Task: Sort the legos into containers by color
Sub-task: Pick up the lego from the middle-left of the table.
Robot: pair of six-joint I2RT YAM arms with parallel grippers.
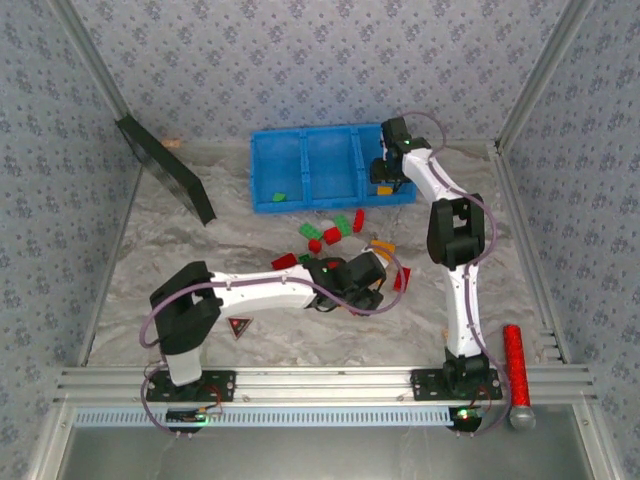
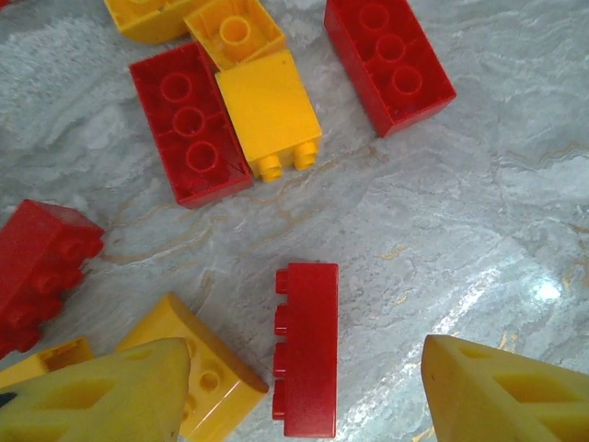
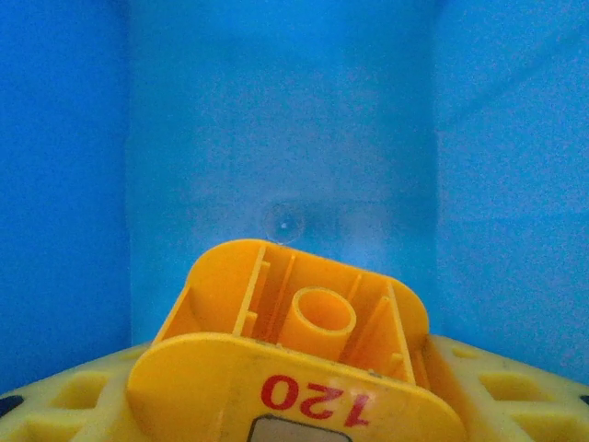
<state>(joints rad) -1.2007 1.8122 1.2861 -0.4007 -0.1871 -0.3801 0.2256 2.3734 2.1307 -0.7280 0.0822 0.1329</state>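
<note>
Our left gripper (image 2: 308,396) stands open astride a red brick (image 2: 306,354) lying on its side, with bare table (image 2: 479,203) free to the brick's right and a yellow brick (image 2: 207,373) crowding just beside one fingertip. On that patch we count four red and five yellow legos (image 2: 189,120) in all. Our right gripper (image 3: 294,410) is releasing an orange brick (image 3: 304,318), walled in closely inside the right compartment (image 3: 276,120) of the blue bin (image 1: 262,175), which has three compartments.
</note>
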